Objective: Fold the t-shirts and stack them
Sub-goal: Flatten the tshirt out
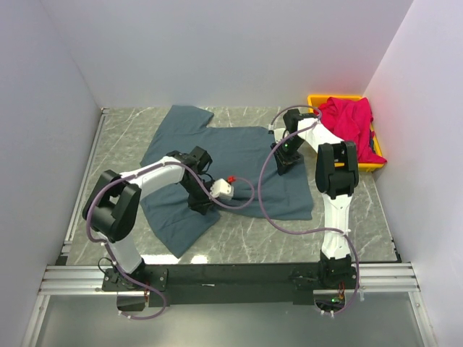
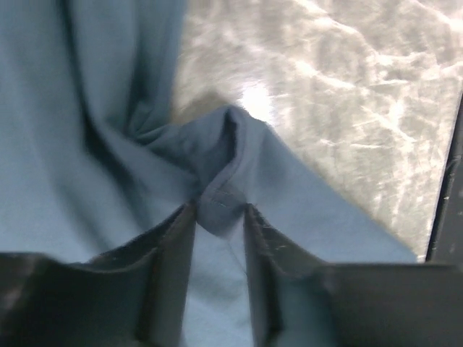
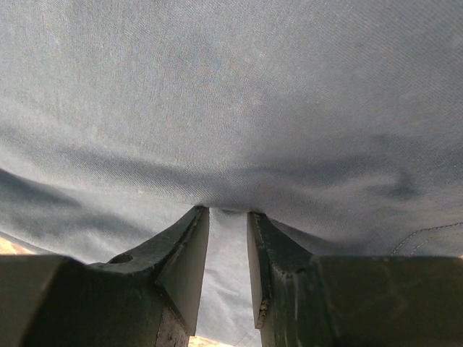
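The dark slate blue-grey t-shirt [image 1: 239,155] lies spread over the middle of the table, with creases. My left gripper [image 1: 198,203] is down on its near-left part; in the left wrist view [image 2: 219,211] the jaws are shut on a bunched fold of its hemmed edge [image 2: 230,155]. My right gripper [image 1: 285,160] is down on the shirt's right part; in the right wrist view [image 3: 227,212] the jaws pinch a ridge of the blue-grey cloth [image 3: 239,108]. The crimson red t-shirt [image 1: 349,119] lies crumpled in the bin at the far right.
The yellow plastic bin [image 1: 367,165] stands at the far right by the right wall. White walls close in the left, back and right. Bare marble tabletop [image 2: 347,94] shows beside the shirt's edge. A black rail [image 1: 231,276] runs along the near edge.
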`<state>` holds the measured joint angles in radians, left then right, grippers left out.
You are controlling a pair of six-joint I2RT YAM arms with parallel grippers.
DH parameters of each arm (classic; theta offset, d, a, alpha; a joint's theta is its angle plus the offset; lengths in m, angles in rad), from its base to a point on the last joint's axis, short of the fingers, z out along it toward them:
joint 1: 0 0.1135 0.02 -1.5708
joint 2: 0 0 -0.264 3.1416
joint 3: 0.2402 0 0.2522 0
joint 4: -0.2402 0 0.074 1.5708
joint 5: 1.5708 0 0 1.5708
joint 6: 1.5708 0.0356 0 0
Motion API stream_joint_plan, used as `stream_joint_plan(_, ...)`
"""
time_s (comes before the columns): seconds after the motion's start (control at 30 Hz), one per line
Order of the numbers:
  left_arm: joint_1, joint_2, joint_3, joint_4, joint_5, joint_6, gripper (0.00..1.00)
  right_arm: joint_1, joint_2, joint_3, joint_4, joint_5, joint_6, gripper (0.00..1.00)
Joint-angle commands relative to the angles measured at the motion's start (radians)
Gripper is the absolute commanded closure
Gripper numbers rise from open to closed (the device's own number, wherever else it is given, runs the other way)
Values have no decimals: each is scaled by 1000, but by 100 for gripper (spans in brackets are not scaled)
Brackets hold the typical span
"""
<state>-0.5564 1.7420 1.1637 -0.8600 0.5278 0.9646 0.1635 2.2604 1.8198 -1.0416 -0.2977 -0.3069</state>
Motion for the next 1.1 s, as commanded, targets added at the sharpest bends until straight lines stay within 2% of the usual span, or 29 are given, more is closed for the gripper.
stream_joint_plan(0.0, -60, -56, -38, -57, 32, 57, 70, -5, 5, 21, -9, 29, -18, 64)
stream_joint_plan(0.03, -75, -70, -47, -66, 32, 59, 77, -5, 7, 22, -9, 29, -20, 65)
stream_joint_plan(0.07, -94, -84, -55, -79, 32, 59, 90, -5, 7, 26, -11, 31, -20, 65)
stream_joint_plan(0.13, -161, -122, -70, -112, 32, 34, 100, -5, 5, 26, -9, 31, -18, 65)
stream_joint_plan(0.27, -324, -156, -62, -162, 49, -61, 100, -5, 2, 21, -6, 28, -17, 65)
stream_joint_plan(0.3, -394, -151, -49, -162, 66, -90, 100, -4, 1, 18, -5, 28, -15, 65)
stream_joint_plan(0.33, -427, -144, -38, -151, 70, -166, 94, -5, 1, 18, -5, 25, -15, 65)
stream_joint_plan(0.4, -480, -113, 6, -134, 90, -245, 75, -5, 1, 16, -8, 26, -15, 65)
stream_joint_plan(0.43, -482, -104, 20, -131, 124, -301, 45, -7, -1, 16, -6, 25, -15, 65)
stream_joint_plan(0.47, -484, -96, 34, -119, 129, -328, 40, -7, -1, 15, -6, 25, -15, 65)
stream_joint_plan(0.57, -456, -102, 57, -122, 135, -354, 37, -5, -5, 12, -5, 20, -15, 65)
stream_joint_plan(0.67, -358, -136, 76, -167, 193, -345, 46, -5, -7, 9, -6, 20, -17, 65)
stream_joint_plan(0.7, -290, -140, 80, -183, 202, -334, 49, -5, -10, 7, -6, 20, -18, 65)
stream_joint_plan(0.73, -251, -142, 79, -194, 202, -311, 55, -7, -13, 6, -6, 20, -18, 65)
stream_joint_plan(0.83, -119, -141, 33, -228, 132, -242, 68, -5, -32, -10, -5, 22, -23, 65)
stream_joint_plan(0.87, -93, -147, 10, -218, 64, -231, 69, -5, -38, -11, -8, 19, -24, 65)
stream_joint_plan(0.9, -61, -162, -42, -206, 28, -221, 70, -5, -48, -14, -11, 17, -27, 65)
stream_joint_plan(1.0, -57, -191, -145, -177, -90, -176, 69, -7, -67, -25, -17, 19, -34, 65)
stream_joint_plan(1.07, -60, -185, -170, -172, -106, -168, 69, -5, -70, -30, -17, 25, -35, 65)
